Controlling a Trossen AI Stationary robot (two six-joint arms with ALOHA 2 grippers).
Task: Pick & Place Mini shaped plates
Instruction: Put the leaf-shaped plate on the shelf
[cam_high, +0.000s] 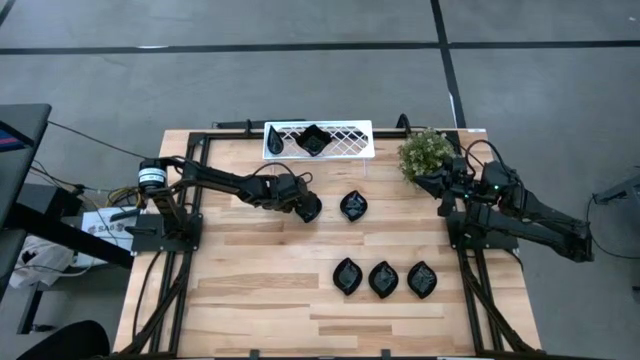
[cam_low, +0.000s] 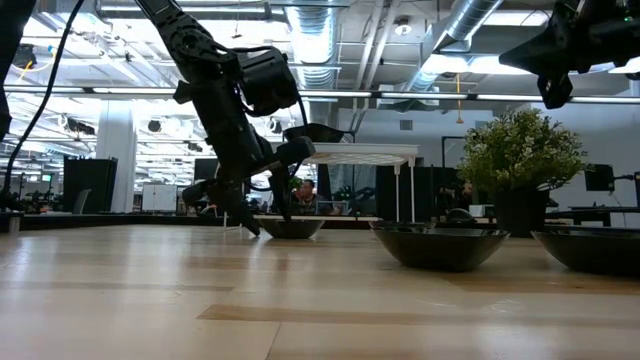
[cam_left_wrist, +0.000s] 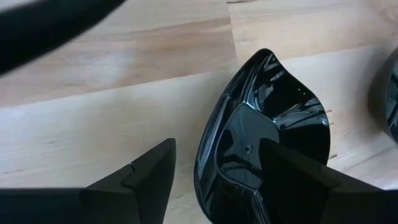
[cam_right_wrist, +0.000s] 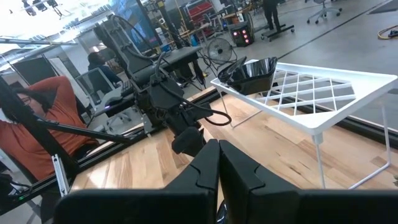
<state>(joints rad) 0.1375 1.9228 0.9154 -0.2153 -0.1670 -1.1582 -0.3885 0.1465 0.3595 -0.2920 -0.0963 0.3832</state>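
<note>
The mini shaped plates (cam_high: 383, 279) are glossy black, with pale reflections on the glaze. The tray (cam_high: 350, 140) is white with a diamond lattice pattern. The table (cam_high: 260, 300) is light wood in pale and honey-coloured planks. The plant (cam_high: 425, 152) has green leaves; its pot seems dark. Both arms are black. The floor (cam_high: 300, 80) is grey with dark lines.

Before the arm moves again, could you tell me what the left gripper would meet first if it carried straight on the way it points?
Most likely the black plate under the left gripper: its open fingers straddle the plate's rim, though depth is unclear.
</note>
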